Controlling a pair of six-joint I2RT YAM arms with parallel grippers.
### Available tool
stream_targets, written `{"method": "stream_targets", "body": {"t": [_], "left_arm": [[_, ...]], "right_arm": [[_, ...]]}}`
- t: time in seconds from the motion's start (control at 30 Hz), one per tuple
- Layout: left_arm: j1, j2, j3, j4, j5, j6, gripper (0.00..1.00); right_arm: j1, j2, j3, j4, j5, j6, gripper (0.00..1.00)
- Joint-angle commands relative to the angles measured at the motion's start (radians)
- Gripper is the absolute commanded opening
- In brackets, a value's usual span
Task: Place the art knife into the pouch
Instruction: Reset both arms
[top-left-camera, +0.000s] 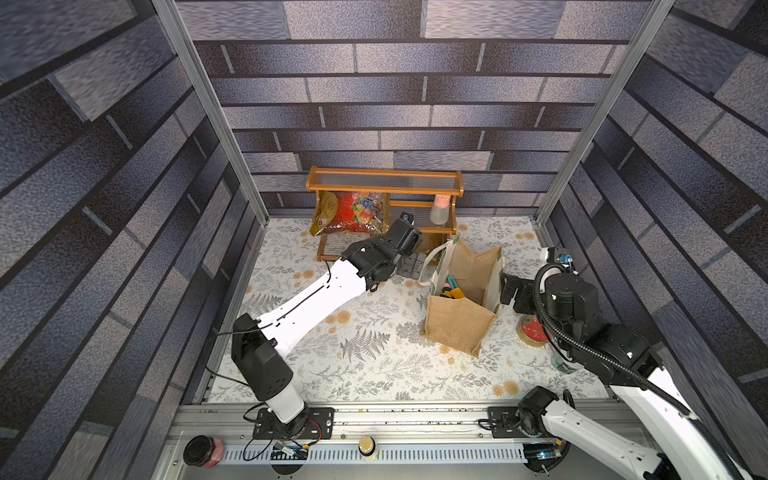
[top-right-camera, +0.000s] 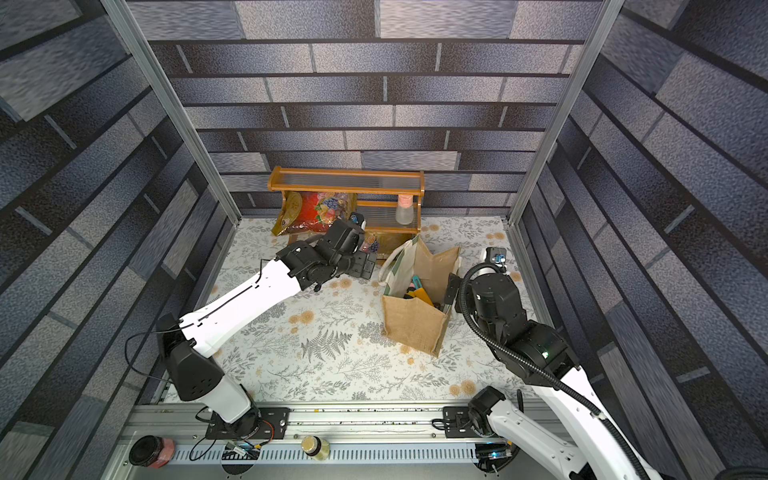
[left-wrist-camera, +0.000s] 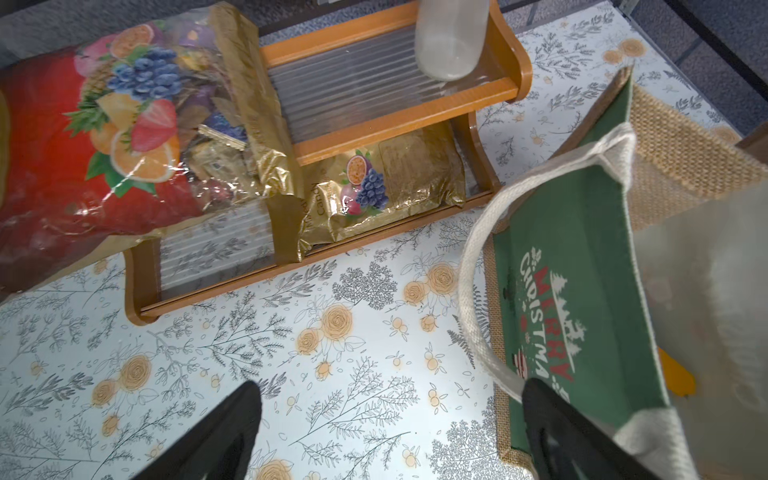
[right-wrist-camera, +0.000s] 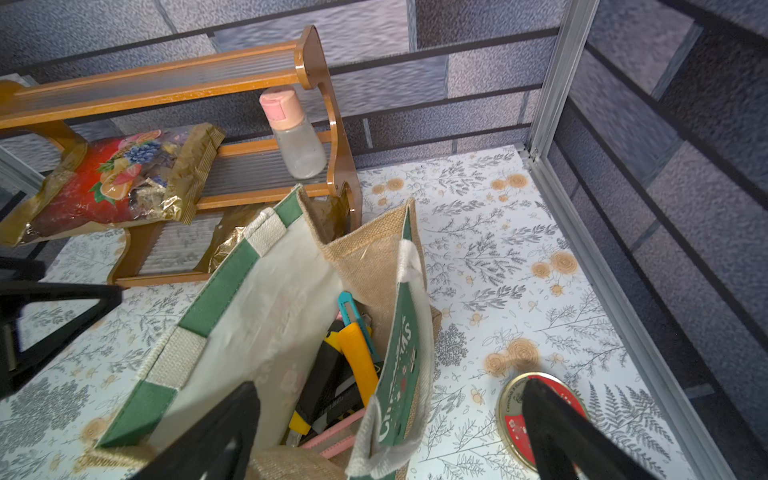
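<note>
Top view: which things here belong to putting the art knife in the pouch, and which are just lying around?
Job: pouch; art knives inside it; left gripper and right gripper, both open.
Lying about: wooden rack; snack bags; bottle on the rack; red tin.

One pouch stands right of centre in both top views; low in the right wrist view at least four knives show in it: teal knife, yellow knife, black knife, pink knife. One rack at upper centre holds two snack bags, big bag and small bag, and one bottle. There is one tin at that wrist view's lower right, two jars at a top view's bottom edge, dark jar and pale jar, and two arms, left arm and right arm.
</note>
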Motion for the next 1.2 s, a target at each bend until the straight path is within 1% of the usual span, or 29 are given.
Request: {"method": "stream_targets", "body": {"t": [0.0,0.1,0.13,0.2,0.27,0.33,0.47,0.57,0.67,0.77,0.87,0.93,1.03,1.17], "left_arm": [[0.046,-0.125,-0.098,0.067,-0.052,-0.030,1.00],[0.101,-0.240,-0.220,0.112,-0.070,-0.052,1.00],[0.117,-0.280,-0.258,0.129,-0.077,-0.057,1.00],[0.158,-0.374,-0.347,0.163,-0.092,-0.066,1.00],[0.202,-0.451,-0.424,0.192,-0.097,-0.073,1.00],[0.257,-0.510,-0.493,0.204,-0.095,-0.088,1.00],[0.399,-0.618,-0.647,0.249,-0.078,-0.115,1.00],[0.499,-0.681,-0.779,0.338,-0.078,-0.135,1.00],[0.590,-0.724,-0.881,0.407,-0.087,-0.154,1.00],[0.683,-0.734,-0.955,0.485,-0.101,-0.158,1.00],[0.773,-0.697,-1.031,0.602,-0.091,-0.148,1.00],[0.816,-0.656,-1.076,0.684,-0.068,-0.142,1.00],[0.841,-0.586,-1.125,0.798,-0.056,-0.106,1.00],[0.854,-0.508,-1.163,0.940,-0.049,-0.019,1.00]], "right_arm": [[-0.064,0.025,-0.027,0.053,0.004,-0.092,1.00],[-0.192,0.026,-0.068,0.127,-0.059,-0.130,1.00],[-0.242,0.031,-0.068,0.143,-0.082,-0.133,1.00],[-0.341,0.044,-0.123,0.180,-0.148,-0.120,1.00],[-0.409,0.061,-0.153,0.228,-0.201,-0.102,1.00],[-0.455,0.088,-0.182,0.271,-0.213,-0.090,1.00],[-0.528,0.131,-0.245,0.376,-0.188,-0.049,1.00],[-0.564,0.149,-0.336,0.515,-0.084,-0.055,1.00],[-0.612,0.158,-0.432,0.663,-0.031,-0.040,1.00],[-0.643,0.161,-0.529,0.819,0.039,-0.032,1.00],[-0.658,0.194,-0.584,0.914,0.042,-0.021,1.00],[-0.662,0.233,-0.599,0.957,0.036,-0.010,1.00],[-0.663,0.305,-0.622,1.040,0.010,-0.028,1.00],[-0.663,0.386,-0.638,1.111,-0.007,-0.061,1.00]]}}
